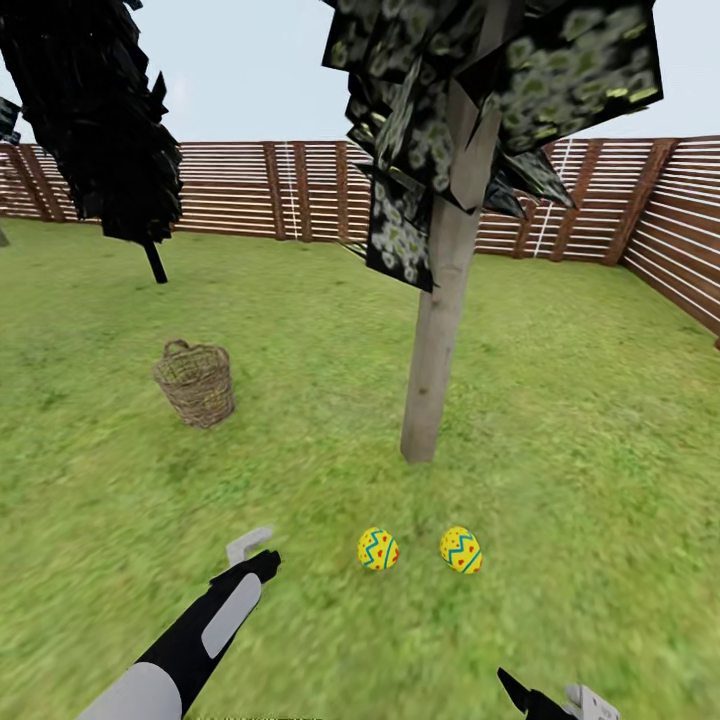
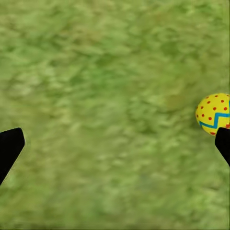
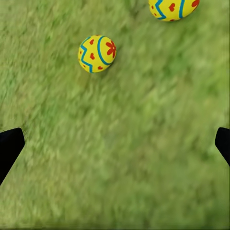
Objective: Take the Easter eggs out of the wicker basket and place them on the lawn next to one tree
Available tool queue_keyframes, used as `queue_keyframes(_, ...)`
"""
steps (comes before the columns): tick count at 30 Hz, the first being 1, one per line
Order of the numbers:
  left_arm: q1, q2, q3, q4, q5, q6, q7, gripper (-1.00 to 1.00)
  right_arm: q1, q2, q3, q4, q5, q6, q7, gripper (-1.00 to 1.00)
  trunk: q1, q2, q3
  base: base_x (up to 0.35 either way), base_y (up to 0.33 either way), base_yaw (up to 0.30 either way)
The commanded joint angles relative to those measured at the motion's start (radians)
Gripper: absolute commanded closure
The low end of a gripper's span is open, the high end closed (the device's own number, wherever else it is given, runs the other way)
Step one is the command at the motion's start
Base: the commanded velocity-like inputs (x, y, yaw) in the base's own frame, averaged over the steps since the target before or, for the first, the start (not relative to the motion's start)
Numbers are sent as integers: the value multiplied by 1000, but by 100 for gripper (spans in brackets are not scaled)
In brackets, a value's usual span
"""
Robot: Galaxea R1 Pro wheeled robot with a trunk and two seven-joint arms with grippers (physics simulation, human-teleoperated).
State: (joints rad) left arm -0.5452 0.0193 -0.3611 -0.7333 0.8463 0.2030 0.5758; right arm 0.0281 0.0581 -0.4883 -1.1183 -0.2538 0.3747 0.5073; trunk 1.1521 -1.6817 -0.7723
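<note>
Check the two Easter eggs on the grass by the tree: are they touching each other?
Apart. In the head view the left egg and the right egg lie with a strip of bare lawn between them; the right wrist view shows the same grass gap.

Open lawn lies all around. The pale tree trunk stands just behind two Easter eggs; the wicker basket sits well apart, with clear grass between.

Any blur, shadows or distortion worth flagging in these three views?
Head view: fence crisp, lawn smeared toward the edges, no cast shadows beneath the tree or Easter eggs. Left wrist view: grass soft, egg sharp. Right wrist view: grass blurry, eggs clear.
</note>
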Motion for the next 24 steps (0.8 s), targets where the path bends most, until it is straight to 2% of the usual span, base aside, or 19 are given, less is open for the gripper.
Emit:
queue_keyframes(1,-1,1,-6,-2,5,3,7,-100,0,1,-3,-2,-9,9,2,-100,-4,7,2,0,0,275)
queue_keyframes(13,-1,1,-4,-1,21,3,5,-100,0,1,-2,0,-9,9,2,-100,-50,91,32,-46,42,271)
queue_keyframes(24,-1,1,-5,-1,18,3,4,-100,0,2,5,0,-8,9,1,-100,-92,168,59,-14,17,268)
